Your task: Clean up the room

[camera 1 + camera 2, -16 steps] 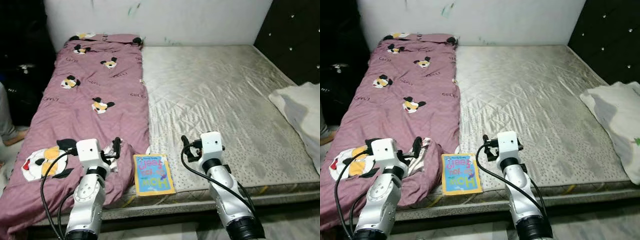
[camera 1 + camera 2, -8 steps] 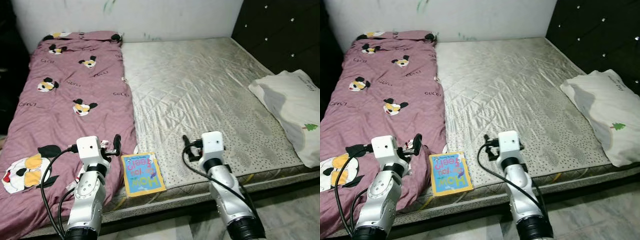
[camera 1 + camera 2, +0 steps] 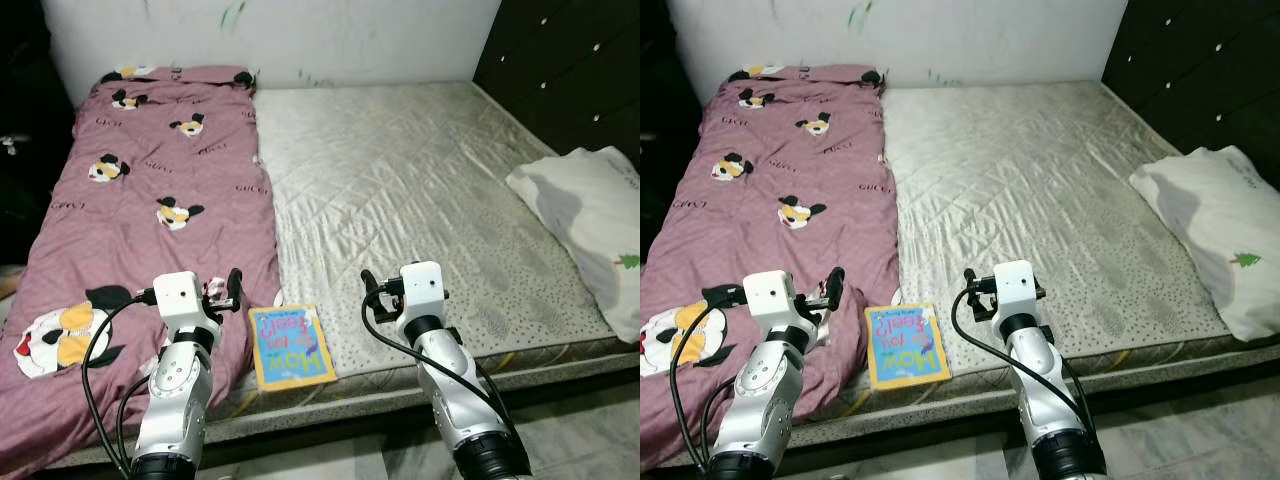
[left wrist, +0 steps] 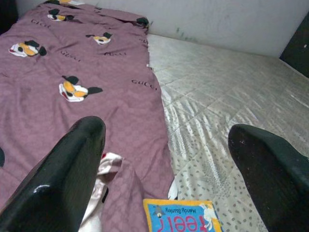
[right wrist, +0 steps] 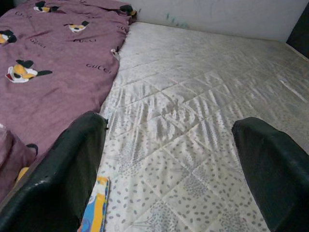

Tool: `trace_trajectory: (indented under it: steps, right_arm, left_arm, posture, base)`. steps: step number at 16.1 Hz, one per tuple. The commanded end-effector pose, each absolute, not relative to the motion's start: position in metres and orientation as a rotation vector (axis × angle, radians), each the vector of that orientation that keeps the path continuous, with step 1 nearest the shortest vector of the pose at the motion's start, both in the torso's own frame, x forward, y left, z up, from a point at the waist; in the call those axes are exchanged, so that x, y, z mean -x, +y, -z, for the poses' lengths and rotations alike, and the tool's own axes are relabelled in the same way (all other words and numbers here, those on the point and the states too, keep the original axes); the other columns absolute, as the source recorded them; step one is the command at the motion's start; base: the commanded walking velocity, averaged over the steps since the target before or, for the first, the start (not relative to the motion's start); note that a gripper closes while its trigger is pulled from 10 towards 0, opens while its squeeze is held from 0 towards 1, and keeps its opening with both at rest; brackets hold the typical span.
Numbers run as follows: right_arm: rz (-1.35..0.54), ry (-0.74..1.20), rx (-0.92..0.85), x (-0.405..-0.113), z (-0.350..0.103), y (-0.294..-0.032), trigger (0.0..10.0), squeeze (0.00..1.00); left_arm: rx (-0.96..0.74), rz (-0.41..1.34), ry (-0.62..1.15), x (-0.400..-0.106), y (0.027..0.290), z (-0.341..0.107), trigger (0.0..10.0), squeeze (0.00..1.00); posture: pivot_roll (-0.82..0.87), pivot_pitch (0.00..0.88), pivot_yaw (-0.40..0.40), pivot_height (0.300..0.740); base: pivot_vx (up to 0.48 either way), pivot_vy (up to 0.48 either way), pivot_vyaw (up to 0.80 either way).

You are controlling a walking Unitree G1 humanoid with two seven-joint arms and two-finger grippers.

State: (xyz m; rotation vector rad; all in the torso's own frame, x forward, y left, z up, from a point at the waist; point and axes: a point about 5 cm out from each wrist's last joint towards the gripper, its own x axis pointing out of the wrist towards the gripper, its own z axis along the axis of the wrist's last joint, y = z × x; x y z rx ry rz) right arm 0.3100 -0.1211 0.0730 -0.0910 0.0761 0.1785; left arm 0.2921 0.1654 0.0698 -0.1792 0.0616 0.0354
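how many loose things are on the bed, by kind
blanket: 1
book: 1
pillow: 1
total: 3

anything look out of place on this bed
Yes. A children's book lies at the mattress's front edge. The purple blanket covers just the left half, its near corner rumpled, and the pillow lies at the right edge.
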Motion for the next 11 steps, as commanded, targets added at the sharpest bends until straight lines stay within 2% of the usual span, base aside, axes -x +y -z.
trace_trajectory:
  steps: [1,4,11]
  right_arm:
    - [-0.180,0.074,0.089,-0.3113,-0.0754,-0.1207,10.0,0.00]
    - [-0.184,0.077,0.086,-0.3117,-0.0750,-0.1204,10.0,0.00]
    - [-0.192,0.088,0.082,-0.3143,-0.0745,-0.1203,10.0,0.00]
  left_arm:
    - [0.176,-0.035,0.070,-0.2915,0.1661,-0.0682,10.0,0.00]
    - [0.182,-0.047,0.067,-0.2918,0.1673,-0.0685,10.0,0.00]
    - [0.196,-0.089,0.058,-0.2928,0.1715,-0.0693,10.0,0.00]
  posture:
    - [-0.02,0.063,-0.032,0.655]
    - [-0.02,0.059,-0.033,0.631]
    - [-0.02,0.053,-0.035,0.631]
  base:
    - [0.000,0.000,0.00]
    - [0.000,0.000,0.00]
    - [0.000,0.000,0.00]
